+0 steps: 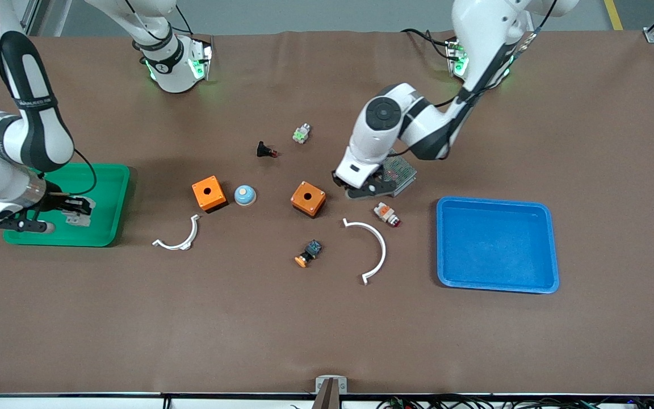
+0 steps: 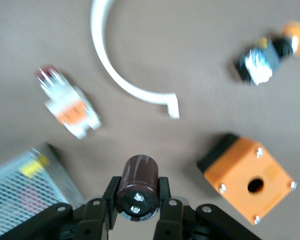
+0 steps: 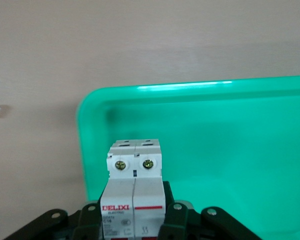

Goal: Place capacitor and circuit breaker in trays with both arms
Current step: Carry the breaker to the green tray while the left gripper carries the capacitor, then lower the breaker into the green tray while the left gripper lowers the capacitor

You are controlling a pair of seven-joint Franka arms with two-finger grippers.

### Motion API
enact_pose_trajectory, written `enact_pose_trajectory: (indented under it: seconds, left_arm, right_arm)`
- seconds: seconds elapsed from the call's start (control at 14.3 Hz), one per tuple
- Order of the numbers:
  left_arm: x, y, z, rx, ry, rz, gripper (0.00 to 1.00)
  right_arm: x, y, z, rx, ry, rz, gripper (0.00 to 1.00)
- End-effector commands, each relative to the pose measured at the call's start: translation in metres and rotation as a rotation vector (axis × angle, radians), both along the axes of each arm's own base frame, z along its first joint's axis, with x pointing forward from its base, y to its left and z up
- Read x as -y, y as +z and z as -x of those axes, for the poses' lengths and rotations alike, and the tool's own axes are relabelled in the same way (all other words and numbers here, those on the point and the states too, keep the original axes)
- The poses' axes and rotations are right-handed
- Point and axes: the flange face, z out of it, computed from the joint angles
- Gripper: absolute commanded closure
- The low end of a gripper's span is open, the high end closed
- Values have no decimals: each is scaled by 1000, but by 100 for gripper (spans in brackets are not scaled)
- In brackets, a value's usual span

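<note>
Capacitor (image 2: 138, 186) first: the dark stubby cylinder sits clamped between the fingers of the left gripper (image 1: 361, 190), which hangs over the brown table (image 1: 327, 329) between an orange box (image 1: 308, 199) and a metal mesh-covered unit (image 1: 401, 173). The claw is closed tight on it, and the left wrist view shows the two terminals on its end face.

Just below that gripper in the front view lie a white-and-orange indicator lamp (image 1: 387, 214), a white curved strip (image 1: 371, 247) and an orange-capped push-button (image 1: 308, 253). The blue tray (image 1: 497, 284) sits toward the left arm's end of the table, with nothing in it that I can see.

At the right arm's end, the right gripper (image 1: 74, 213) hangs over the green tray (image 1: 108, 227), its fingers closed on the circuit breaker (image 3: 134, 195). The white block stands upright in the grip, two screws showing at its top, with the tray's floor beneath it.

Mid-table there is a second orange box (image 1: 209, 193) with a small blue dome (image 1: 244, 195) just beside it, and another white curved strip (image 1: 179, 238) nearer the front camera. A black part with a red tip (image 1: 265, 151) and a small grey-green part (image 1: 301, 134) lie closer to the arms' bases.
</note>
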Motion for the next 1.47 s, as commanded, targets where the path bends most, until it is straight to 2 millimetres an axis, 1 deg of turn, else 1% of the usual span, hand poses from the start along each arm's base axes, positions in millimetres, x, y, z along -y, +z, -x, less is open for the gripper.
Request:
enact_pose_trajectory:
  seconds: [0.0, 0.07, 0.21, 0.35, 0.42, 0.63, 0.77, 0.91, 1.05, 1.12, 1.19, 1.26, 1.33, 1.4]
  left_arm:
    - [-46, 32, -35, 7, -11, -30, 76]
    - [-64, 38, -46, -8, -21, -44, 75]
    - [-115, 44, -74, -52, -62, -76, 75]
    - [-166, 52, -100, -75, -77, -86, 75]
    - [-186, 54, -110, -80, -83, -86, 75]
    - [-243, 41, -132, -94, -85, -90, 75]
    - [-276, 30, -143, -106, -103, -80, 75]
    - [-299, 11, -149, -131, -104, -69, 75]
    - [-318, -9, -156, -147, -112, -102, 75]
    - [-323, -19, -158, -152, -120, -117, 75]
    - [-327, -31, -161, -163, -124, -121, 75]
    - [-330, -41, -162, -171, -121, -117, 75]
    - [-339, -51, -163, -181, -108, -112, 75]
    - [-343, -58, -163, -187, -106, -113, 75]
  right_arm:
    - [29, 1, 17, 34, 60, 13, 100]
    - [39, -3, 22, 36, 72, 14, 100]
    - [60, -18, 34, 25, 88, 9, 100]
    - [71, -36, 40, 17, 98, 6, 100]
    - [75, -45, 42, 14, 111, 4, 100]
    - [81, -70, 50, 25, 94, 12, 100]
    - [82, -84, 55, 16, 85, 7, 100]
    - [80, -86, 55, 10, 79, 2, 100]
    - [79, -87, 55, 1, 64, -2, 99]
    - [78, -87, 56, -1, 58, -4, 85]
    - [79, -86, 55, -5, 68, -6, 28]
    - [78, -82, 54, -15, 72, -12, 1]
    - [77, -77, 50, -33, 76, -23, 0]
    - [78, -65, 42, -40, 75, -27, 0]
